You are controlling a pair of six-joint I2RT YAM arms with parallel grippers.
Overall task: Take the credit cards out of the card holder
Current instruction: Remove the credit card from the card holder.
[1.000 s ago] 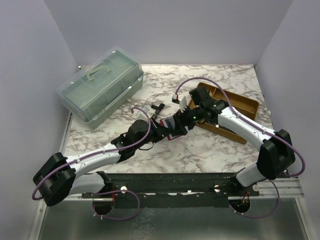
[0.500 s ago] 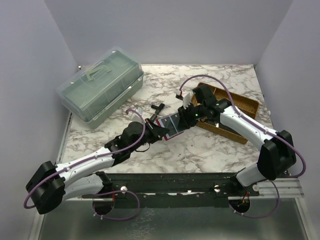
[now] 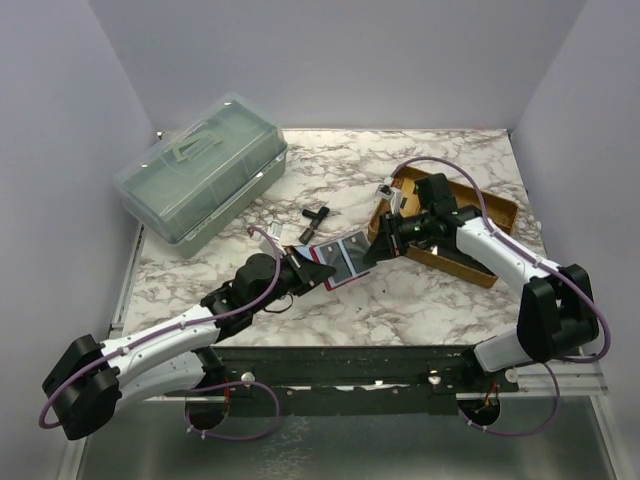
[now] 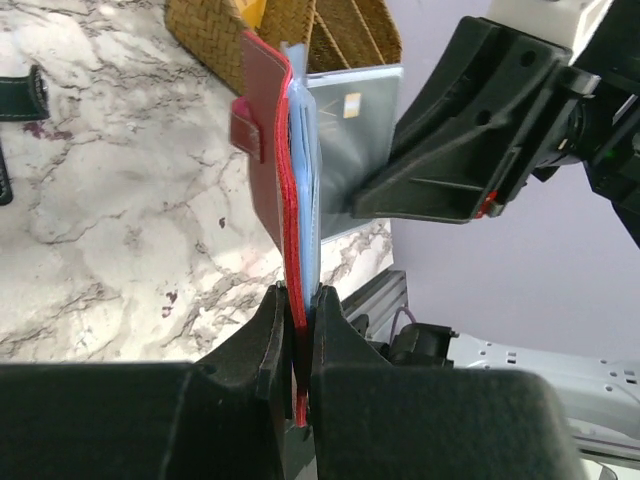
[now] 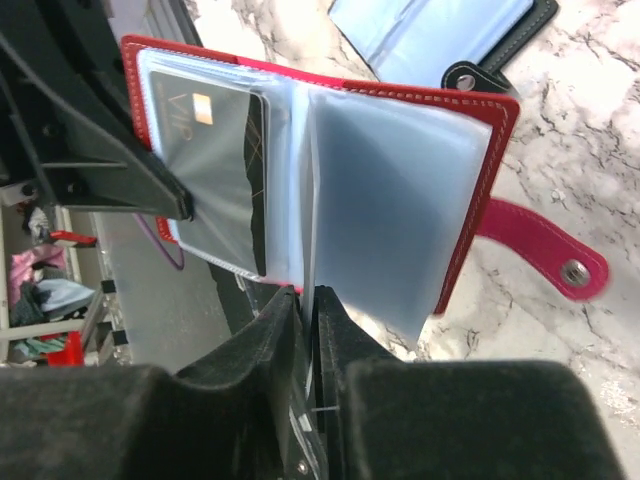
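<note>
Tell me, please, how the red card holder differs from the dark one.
The red card holder is held upright; the dark card holder lies flat on the marble table. The red one shows a card; the dark one's visible sleeves look empty. Both are open, with snap tabs.

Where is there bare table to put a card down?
Bare marble between the wicker tray and the near edge, right of the red card holder. Another patch at the back, between the green box and the tray. Crowded mid-table around the holder.
</note>
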